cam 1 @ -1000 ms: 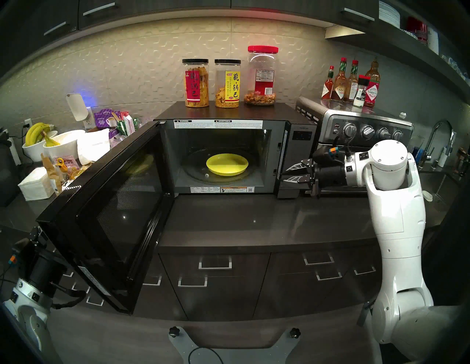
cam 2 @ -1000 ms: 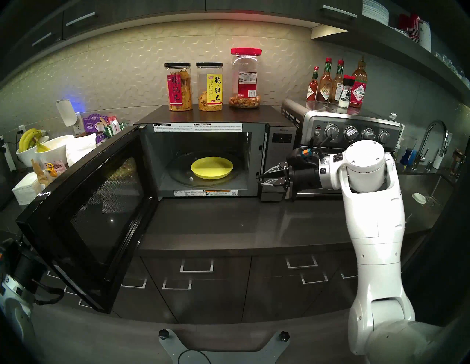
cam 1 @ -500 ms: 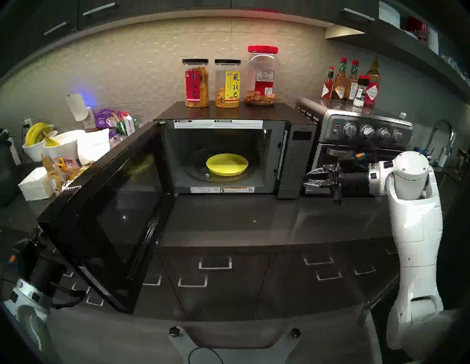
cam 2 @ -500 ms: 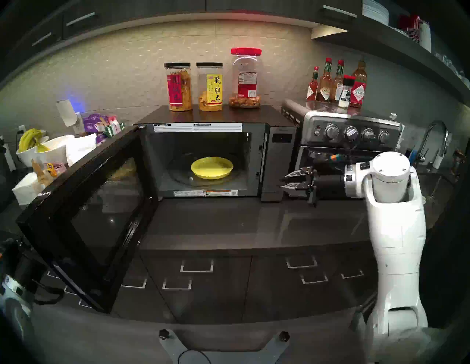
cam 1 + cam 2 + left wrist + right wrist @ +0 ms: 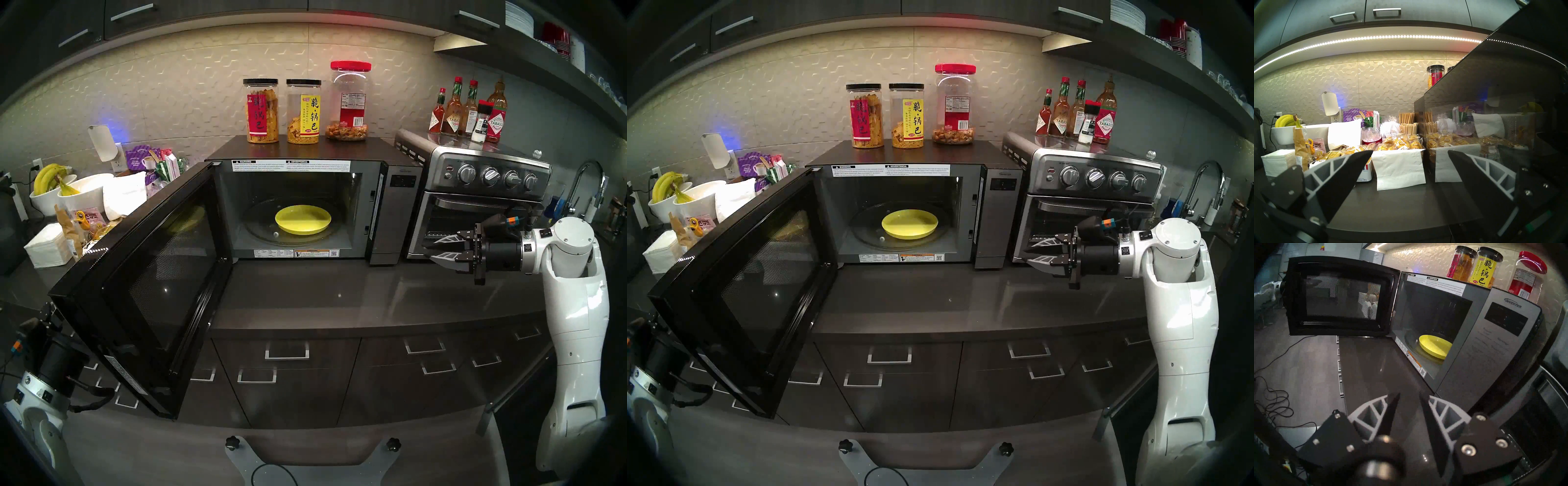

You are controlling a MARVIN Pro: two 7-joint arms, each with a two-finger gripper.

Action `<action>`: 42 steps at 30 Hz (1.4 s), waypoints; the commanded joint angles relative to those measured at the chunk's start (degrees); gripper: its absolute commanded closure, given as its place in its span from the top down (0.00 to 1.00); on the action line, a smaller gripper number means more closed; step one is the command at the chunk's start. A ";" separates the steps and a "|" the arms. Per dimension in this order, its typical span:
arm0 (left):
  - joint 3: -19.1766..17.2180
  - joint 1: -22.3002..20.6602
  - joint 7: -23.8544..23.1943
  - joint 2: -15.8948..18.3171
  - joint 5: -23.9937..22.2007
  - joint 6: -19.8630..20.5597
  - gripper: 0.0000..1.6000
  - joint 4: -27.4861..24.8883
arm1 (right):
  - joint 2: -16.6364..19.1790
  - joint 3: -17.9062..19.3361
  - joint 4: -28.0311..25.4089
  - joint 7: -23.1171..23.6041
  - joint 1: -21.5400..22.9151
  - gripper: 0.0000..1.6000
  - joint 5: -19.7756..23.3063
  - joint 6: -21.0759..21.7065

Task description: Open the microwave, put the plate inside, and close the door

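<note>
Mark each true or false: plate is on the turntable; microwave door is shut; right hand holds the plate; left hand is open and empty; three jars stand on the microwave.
1. The plate lies on the turntable. True.
2. The door of the microwave is shut. False: it stands wide open.
3. The right hand holds the plate. False: it is empty, in front of the toaster oven.
4. The left hand is open and empty. True.
5. Three jars stand on the microwave. True.

Left claw [image 5: 1410, 154] hidden behind the open door [image 5: 142, 281] in both head views. Panel lettering on the microwave [image 5: 1495, 344] is too blurred to read, and the plate [image 5: 1435, 346] is partly cut off by the cavity frame.
</note>
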 commanded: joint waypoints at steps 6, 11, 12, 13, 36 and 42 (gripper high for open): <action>-0.04 -0.17 -0.05 0.05 -0.05 0.16 1.00 -1.07 | 3.72 2.46 1.51 -0.10 -2.48 0.64 4.88 -2.47; -0.07 -0.24 -0.11 0.00 -0.01 0.21 1.00 -1.07 | 3.71 2.82 2.60 -0.10 -2.72 0.76 5.36 -3.01; -0.08 -0.25 -0.13 -0.02 0.00 0.22 1.00 -1.07 | 3.66 2.83 2.86 -0.10 -2.67 0.76 5.40 -3.06; -0.08 -0.26 -0.14 -0.02 0.00 0.22 1.00 -1.07 | 3.49 2.89 3.10 -0.10 -2.61 0.77 5.46 -3.03; -0.22 -0.57 -0.46 -0.28 0.19 0.41 1.00 -1.07 | 3.84 1.90 7.36 -0.10 -0.85 1.00 6.69 -1.66; -0.25 -0.64 -0.54 -0.34 0.24 0.45 1.00 -1.07 | 3.99 1.79 7.70 -0.10 -0.68 1.00 6.83 -0.86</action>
